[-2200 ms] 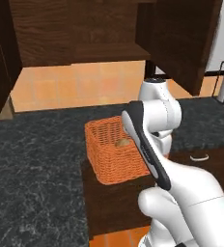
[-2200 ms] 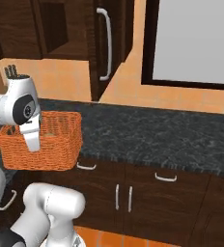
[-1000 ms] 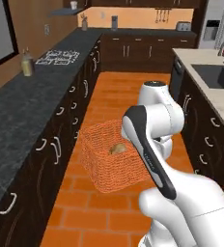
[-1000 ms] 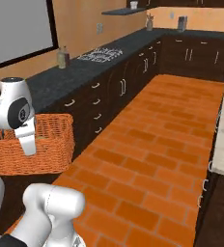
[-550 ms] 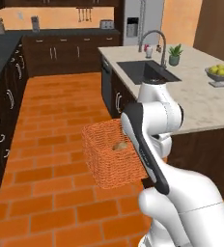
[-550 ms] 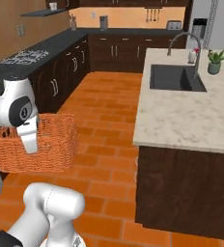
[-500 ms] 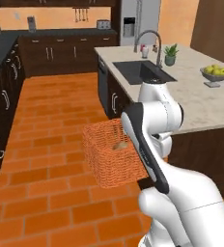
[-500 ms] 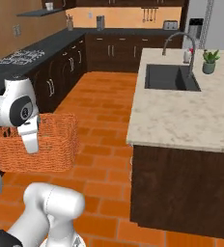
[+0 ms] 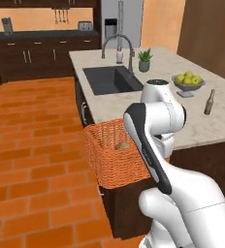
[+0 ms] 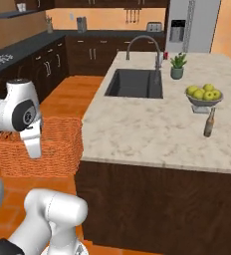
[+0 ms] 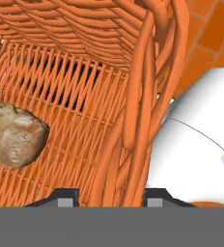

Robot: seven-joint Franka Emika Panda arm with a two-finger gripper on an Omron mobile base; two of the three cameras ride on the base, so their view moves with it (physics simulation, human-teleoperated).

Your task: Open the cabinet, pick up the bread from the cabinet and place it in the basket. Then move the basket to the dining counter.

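In the left base view, one basket (image 9: 115, 157) is seen held up off the brick floor (image 9: 32, 145), against the near left edge of the dining counter (image 9: 148, 87). One bread (image 9: 122, 145) lies inside it. On the counter are counted one sink (image 9: 112, 80), one faucet (image 9: 118, 46), one potted plant (image 9: 144, 60), one bowl of fruit (image 9: 187, 82) and one bottle (image 9: 209, 102).

In the right base view, the basket (image 10: 53, 147) is seen to the left of the counter (image 10: 152, 124), partly hidden by the arm.

In the hand view, the basket's rim (image 11: 147, 96) runs between the two fingertips of the gripper (image 11: 112, 195), which appear pinched on it, though contact is poorly seen. The bread (image 11: 15, 135) rests on the woven floor, at the left.
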